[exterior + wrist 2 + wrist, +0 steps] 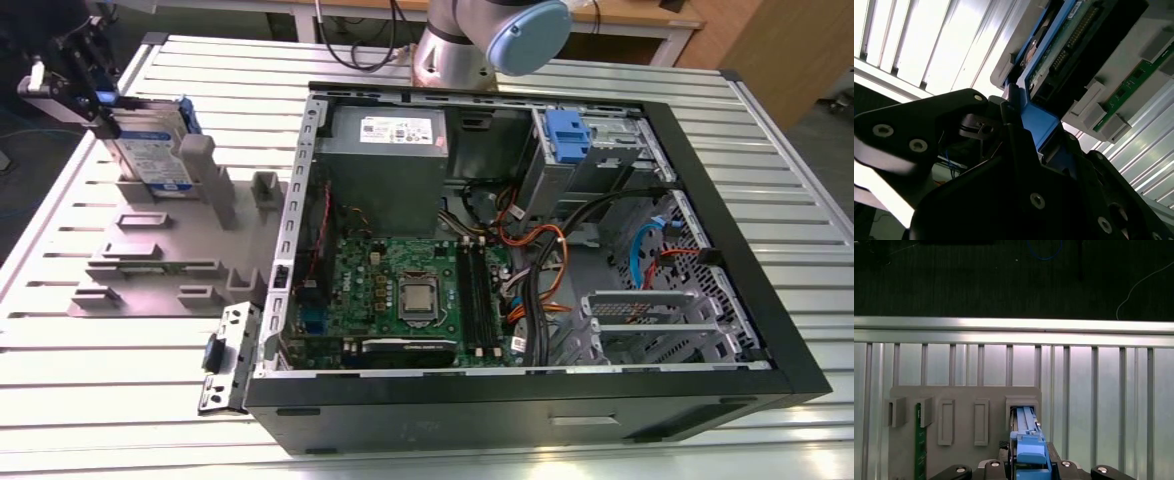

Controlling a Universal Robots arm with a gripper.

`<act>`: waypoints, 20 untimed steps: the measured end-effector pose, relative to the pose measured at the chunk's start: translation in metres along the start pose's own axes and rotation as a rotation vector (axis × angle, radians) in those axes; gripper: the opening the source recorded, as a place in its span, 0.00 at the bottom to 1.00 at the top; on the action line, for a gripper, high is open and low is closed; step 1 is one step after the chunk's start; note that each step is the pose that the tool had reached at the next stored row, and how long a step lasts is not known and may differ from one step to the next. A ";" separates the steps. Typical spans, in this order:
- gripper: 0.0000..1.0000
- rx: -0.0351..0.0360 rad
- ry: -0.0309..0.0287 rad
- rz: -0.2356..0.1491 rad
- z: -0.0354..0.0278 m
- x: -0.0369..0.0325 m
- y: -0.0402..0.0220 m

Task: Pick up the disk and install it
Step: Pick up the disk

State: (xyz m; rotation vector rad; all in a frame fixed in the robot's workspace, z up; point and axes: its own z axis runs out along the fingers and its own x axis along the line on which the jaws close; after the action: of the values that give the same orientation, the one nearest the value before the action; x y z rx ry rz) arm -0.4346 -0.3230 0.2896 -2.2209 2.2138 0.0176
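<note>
Exterior view: claw (102, 98) pointing downward, closed on the upper edge of the disk (150, 152), which stands upright directly beneath it in the grey holder (160, 262). In both wrist views the disk's blue carrier (1038, 124) (1027, 442) sits pinched between the fingers.

The disk (150, 152), silver with a white-and-blue label and a blue plastic frame, stands upright on edge in an end slot of the grey rack (147, 270), its top edge clamped by the pincer (102, 98).
</note>
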 end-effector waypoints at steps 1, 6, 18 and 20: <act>0.37 -0.0002 0.0001 0.000 -0.0001 0.0000 0.0000; 0.38 -0.0005 0.0002 0.000 -0.0004 0.0000 0.0000; 0.36 -0.0004 0.0002 0.000 -0.0006 0.0000 0.0000; 0.36 -0.0003 0.0001 0.000 -0.0006 0.0000 0.0000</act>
State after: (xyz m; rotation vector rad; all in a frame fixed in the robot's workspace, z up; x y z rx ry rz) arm -0.4346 -0.3231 0.2902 -2.2211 2.2140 0.0177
